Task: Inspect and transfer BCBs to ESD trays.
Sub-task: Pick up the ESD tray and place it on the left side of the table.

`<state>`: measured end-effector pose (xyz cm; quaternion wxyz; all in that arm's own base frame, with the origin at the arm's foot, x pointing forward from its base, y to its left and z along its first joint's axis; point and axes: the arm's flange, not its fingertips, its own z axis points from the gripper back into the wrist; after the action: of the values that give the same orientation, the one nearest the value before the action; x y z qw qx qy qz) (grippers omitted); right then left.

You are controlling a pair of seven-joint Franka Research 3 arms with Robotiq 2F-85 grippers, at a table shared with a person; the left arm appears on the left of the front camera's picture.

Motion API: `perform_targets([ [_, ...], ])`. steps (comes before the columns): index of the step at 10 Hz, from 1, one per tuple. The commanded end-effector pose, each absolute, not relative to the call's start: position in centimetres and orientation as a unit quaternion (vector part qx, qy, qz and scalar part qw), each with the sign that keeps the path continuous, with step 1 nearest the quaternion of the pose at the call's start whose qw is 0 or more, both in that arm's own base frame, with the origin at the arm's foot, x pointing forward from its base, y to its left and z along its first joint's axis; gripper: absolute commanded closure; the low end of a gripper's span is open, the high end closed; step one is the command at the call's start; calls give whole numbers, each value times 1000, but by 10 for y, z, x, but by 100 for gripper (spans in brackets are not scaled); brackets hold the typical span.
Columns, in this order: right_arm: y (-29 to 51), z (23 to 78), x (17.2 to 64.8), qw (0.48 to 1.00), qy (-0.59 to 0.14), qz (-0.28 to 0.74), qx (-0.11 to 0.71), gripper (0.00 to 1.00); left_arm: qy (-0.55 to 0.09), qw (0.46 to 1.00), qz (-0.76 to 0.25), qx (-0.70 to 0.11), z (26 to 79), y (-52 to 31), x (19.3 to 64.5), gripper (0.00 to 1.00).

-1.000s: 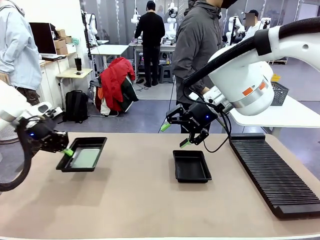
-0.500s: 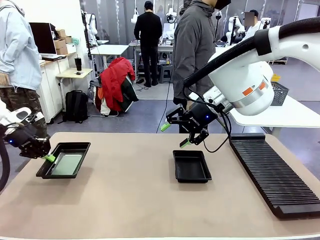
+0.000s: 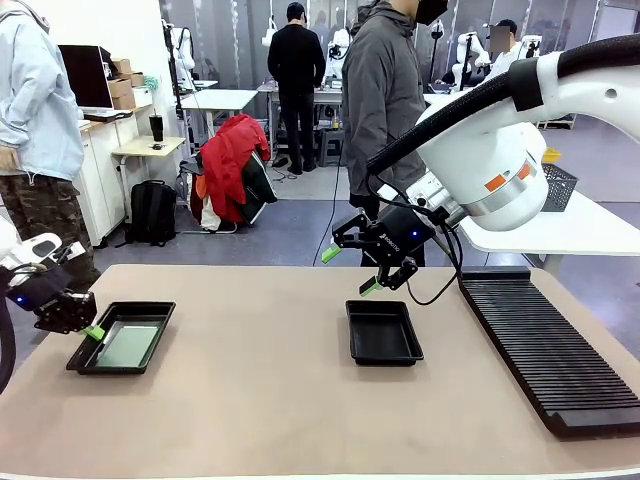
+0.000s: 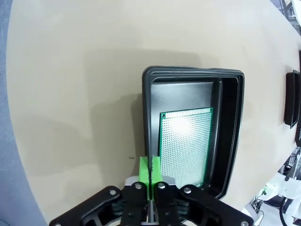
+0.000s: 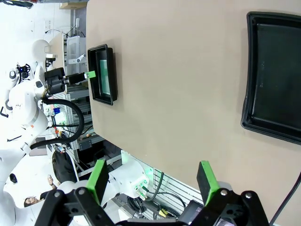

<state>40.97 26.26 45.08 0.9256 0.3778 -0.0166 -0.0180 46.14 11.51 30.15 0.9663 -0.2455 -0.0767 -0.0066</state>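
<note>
1. Slippage is the chief hazard. The left gripper [image 3: 88, 328] has its green pads pressed together on the rim of the loaded tray [image 4: 193, 70], near the middle of one long side. With so thin a hold, the far end could sag or twist free.
2. Inside that tray the BCB [image 4: 186, 141] lies flat and loose, green face up. Any tilt would likely send it sliding against the wall or over the rim.
3. The loaded tray sits at about 9 o'clock on the table [image 3: 260, 400], close to the left edge. A pull further that way could carry it off the surface. Whether it rests on the tabletop or hangs just above cannot be told.
4. The right gripper [image 3: 350, 271] hovers with its fingers spread wide and holding nothing, just above the empty tray [image 3: 383, 335] near the table's middle.
5. A long slotted rack [image 3: 545, 345] fills the 3 o'clock side, and a wire basket [image 3: 560, 185] stands on a separate table beyond it at 2 o'clock.
6. A person [image 3: 380, 100] stands at 12 o'clock, just behind the right gripper. A high or fast swing there risks contact.
7. Between the two trays the tabletop is bare, so nothing blocks that path.
</note>
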Motion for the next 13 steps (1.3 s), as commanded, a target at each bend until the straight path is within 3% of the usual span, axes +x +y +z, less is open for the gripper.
perform_targets([
  [1, 262, 451, 410, 926, -17, -17, 376, 0, -90, 966, -13, -243, 297, 118, 462, 100],
  [8, 262, 451, 410, 926, -17, -17, 376, 0, -77, 968, -5, -241, 298, 115, 462, 100],
  [9, 262, 451, 410, 926, -17, -17, 376, 0, -78, 968, -5, -238, 297, 113, 463, 94],
  [10, 262, 451, 410, 926, -17, -17, 376, 0, -77, 969, -6, -235, 302, 109, 459, 79],
  [11, 262, 451, 410, 926, -17, -17, 376, 0, -75, 972, -1, -224, 306, 106, 458, 75],
  [12, 262, 451, 410, 926, -17, -17, 376, 0, -70, 973, -2, -218, 310, 102, 457, 61],
  [13, 262, 451, 410, 926, -17, -17, 376, 0, -68, 975, -3, -210, 314, 99, 456, 57],
])
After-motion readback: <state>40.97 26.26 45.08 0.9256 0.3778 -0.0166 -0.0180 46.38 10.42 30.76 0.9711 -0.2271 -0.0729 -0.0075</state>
